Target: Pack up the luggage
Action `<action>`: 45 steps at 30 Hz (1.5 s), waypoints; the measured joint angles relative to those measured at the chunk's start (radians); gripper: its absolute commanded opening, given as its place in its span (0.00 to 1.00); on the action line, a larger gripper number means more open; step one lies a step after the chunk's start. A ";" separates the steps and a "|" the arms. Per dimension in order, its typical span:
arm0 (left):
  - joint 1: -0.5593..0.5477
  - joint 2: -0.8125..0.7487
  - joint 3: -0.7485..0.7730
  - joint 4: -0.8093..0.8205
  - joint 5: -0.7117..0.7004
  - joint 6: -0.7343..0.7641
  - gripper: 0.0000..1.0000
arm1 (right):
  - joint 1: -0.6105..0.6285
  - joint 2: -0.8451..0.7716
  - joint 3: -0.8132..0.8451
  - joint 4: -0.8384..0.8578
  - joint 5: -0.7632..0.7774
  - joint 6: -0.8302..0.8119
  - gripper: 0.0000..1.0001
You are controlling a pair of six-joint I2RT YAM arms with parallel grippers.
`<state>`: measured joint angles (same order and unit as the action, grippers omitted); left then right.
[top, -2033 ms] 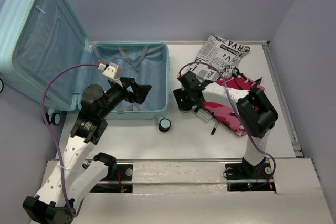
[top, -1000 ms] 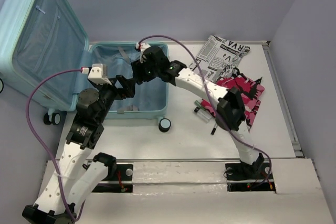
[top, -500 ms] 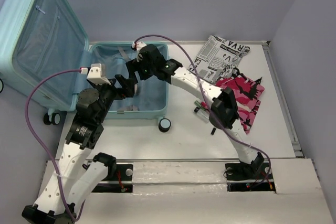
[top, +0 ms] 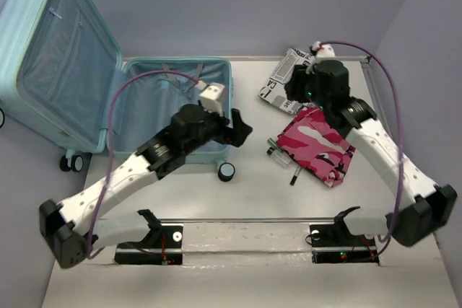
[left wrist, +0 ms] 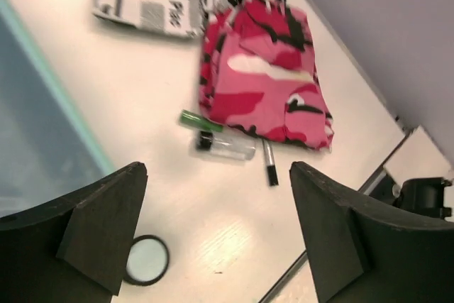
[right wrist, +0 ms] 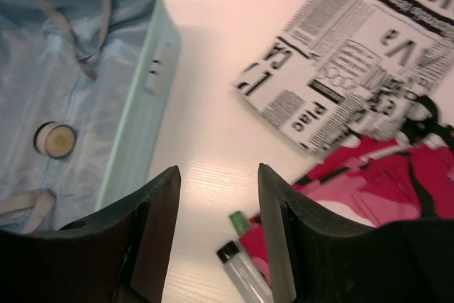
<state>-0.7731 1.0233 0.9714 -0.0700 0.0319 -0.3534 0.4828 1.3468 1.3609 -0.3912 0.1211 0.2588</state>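
The luggage [top: 180,106], a pale aqua suitcase, lies open at the left with its lid [top: 58,55] raised. Its lined base [right wrist: 78,104] holds a small round roll [right wrist: 55,139]. A pink camouflage garment [top: 317,143], a newspaper-print item [top: 287,77], a clear bottle [top: 278,151] with a black cap, a green tube and a black pen [top: 294,176] lie on the table to the right. My left gripper [top: 242,126] is open and empty above the suitcase's right edge. In its own view [left wrist: 216,239] bare table shows between the fingers. My right gripper [top: 294,91] is open and empty over the newspaper-print item's near edge; in the right wrist view [right wrist: 216,246] the bottle [right wrist: 241,271] shows below it.
A caster wheel [top: 227,172] sticks out at the suitcase's front right corner and shows in the left wrist view [left wrist: 147,260]. A raised white rail [top: 386,128] borders the table on the right. Walls stand behind and to the right.
My right arm has swung from over the suitcase base back to the right, above the newspaper-print item. My left arm has stretched right, toward the suitcase's right edge.
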 measured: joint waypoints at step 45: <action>-0.332 0.998 0.298 0.122 -0.533 -0.613 0.26 | -0.159 -0.383 -0.453 0.068 -0.412 0.111 0.76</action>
<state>-1.1053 2.0212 1.2694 0.0525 -0.5014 -0.9665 0.3237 0.9634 0.9081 -0.3237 -0.2913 0.3702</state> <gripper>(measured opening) 0.547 0.653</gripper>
